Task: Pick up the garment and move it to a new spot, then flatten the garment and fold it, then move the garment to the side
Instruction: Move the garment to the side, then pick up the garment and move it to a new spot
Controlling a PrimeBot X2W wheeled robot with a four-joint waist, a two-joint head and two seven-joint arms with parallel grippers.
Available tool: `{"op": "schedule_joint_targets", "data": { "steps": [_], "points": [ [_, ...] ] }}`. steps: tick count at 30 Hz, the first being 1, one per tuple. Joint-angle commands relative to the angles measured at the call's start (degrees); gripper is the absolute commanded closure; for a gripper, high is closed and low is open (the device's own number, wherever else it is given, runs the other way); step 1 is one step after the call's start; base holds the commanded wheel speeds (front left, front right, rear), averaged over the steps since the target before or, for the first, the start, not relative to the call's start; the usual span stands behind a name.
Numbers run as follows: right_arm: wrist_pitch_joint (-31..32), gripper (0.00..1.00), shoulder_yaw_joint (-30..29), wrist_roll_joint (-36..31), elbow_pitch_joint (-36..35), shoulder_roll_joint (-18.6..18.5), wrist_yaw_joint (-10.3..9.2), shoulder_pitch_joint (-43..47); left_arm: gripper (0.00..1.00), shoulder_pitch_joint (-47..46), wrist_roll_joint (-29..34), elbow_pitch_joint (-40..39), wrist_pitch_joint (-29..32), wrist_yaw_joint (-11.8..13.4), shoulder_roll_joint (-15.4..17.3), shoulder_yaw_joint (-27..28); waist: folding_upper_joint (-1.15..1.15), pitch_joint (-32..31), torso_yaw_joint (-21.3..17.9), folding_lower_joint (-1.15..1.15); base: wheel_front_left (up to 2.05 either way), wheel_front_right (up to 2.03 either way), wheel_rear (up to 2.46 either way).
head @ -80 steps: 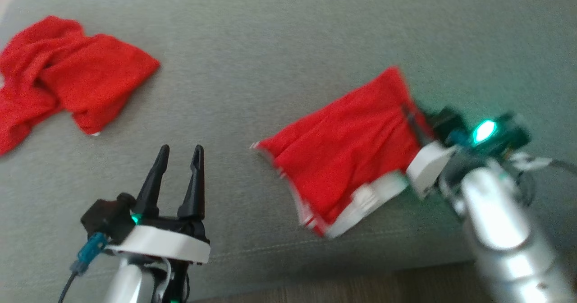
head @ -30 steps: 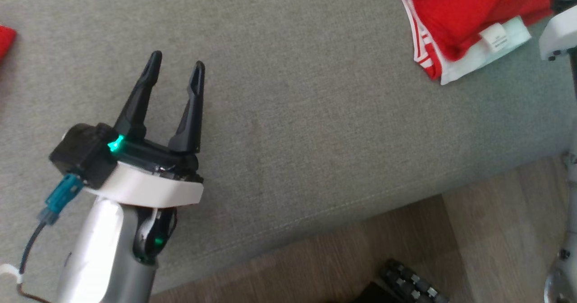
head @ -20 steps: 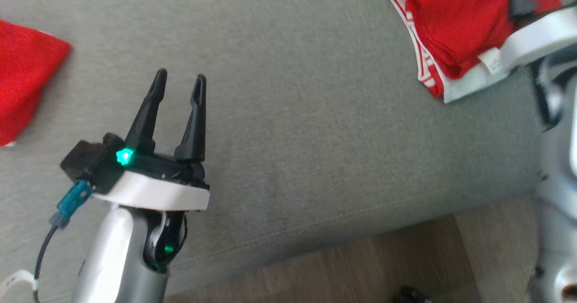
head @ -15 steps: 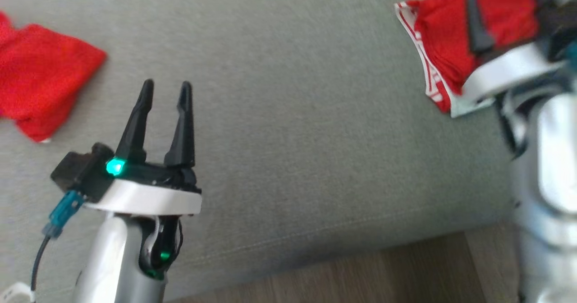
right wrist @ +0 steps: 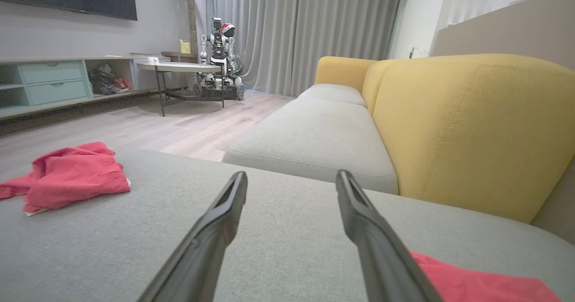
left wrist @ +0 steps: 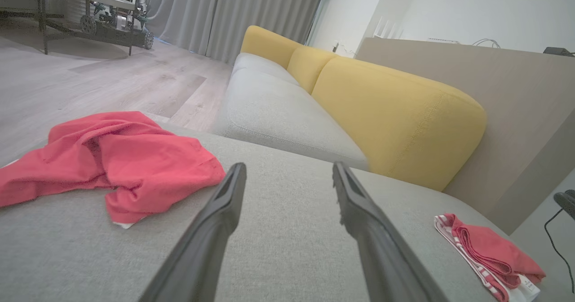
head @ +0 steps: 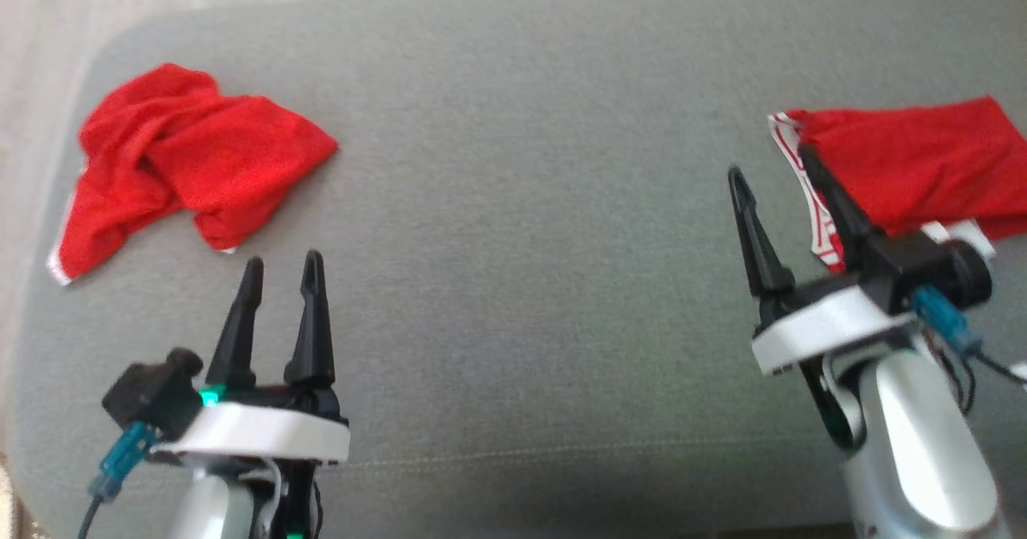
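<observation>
A wide grey fabric sofa cushion [head: 513, 202] is seen from above, with two red garments lying well apart on it.

At 10 o'clock, near the cushion's rounded corner, sits a crumpled red cloth garment [head: 192, 162]. It is bunched into loose ridges and one limp end trails toward the edge. It looks unsorted, so it is probably the piece to pick up and carry toward the middle.

At 3 o'clock lies a folded red garment with a white striped waistband [head: 915, 170]. It is flat and compact, with its layers stacked and a white label showing at the lower edge. Its neat shape and its spot by the cushion's right side suggest it is finished and set aside.

The left gripper [head: 283, 260] is at 7 o'clock with its two dark fingers spread and nothing between them, aimed toward the crumpled garment. The right gripper [head: 769, 162] is at 4 o'clock, also spread and empty. One of its fingers overlaps the striped waistband from above, though whether it touches the cloth cannot be told.

Behind the cushion stand yellow padded sofa backrests [left wrist: 395, 113].
</observation>
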Motion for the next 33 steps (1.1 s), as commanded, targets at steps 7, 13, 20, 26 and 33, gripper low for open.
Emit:
{"op": "schedule_joint_targets", "data": {
  "steps": [7, 13, 20, 26, 33],
  "points": [
    [-2.9, 0.00, 0.9, 1.8, -3.7, 0.7, -0.02, 5.6, 0.00, 1.8, -0.2, -0.6, -0.3, 1.5, 0.1, 1.7, 0.00, -3.6, 3.0, 0.00, 0.00, 0.00, 0.00],
    [-3.5, 0.00, 1.5, 3.8, -3.5, 0.7, -0.02, 9.8, 0.00, 3.8, 0.2, -0.9, -0.3, 2.0, 0.1, 1.3, 0.00, -4.8, 3.1, 0.00, 0.00, 0.00, 0.00],
    [-3.6, 0.00, 1.3, 3.9, -3.7, 0.7, -0.02, 10.1, 0.00, 4.1, 0.4, -1.9, -0.3, 1.9, 0.1, 1.0, 0.00, -4.5, 2.7, 0.00, 0.00, 0.00, 0.00],
    [-3.6, 0.00, 0.9, 3.1, -3.7, 0.7, -0.02, 10.0, 0.00, 3.9, 0.4, -2.0, -0.3, 1.9, 0.1, 1.1, 0.00, -4.4, 2.5, 0.00, 0.00, 0.00, 0.00],
    [-3.6, 0.00, 0.7, 2.8, -3.8, 0.7, -0.02, 10.0, 0.00, 3.9, 0.5, -1.8, -0.3, 1.9, 0.1, 1.1, 0.00, -4.3, 2.5, 0.00, 0.00, 0.00, 0.00]
  ]
}}
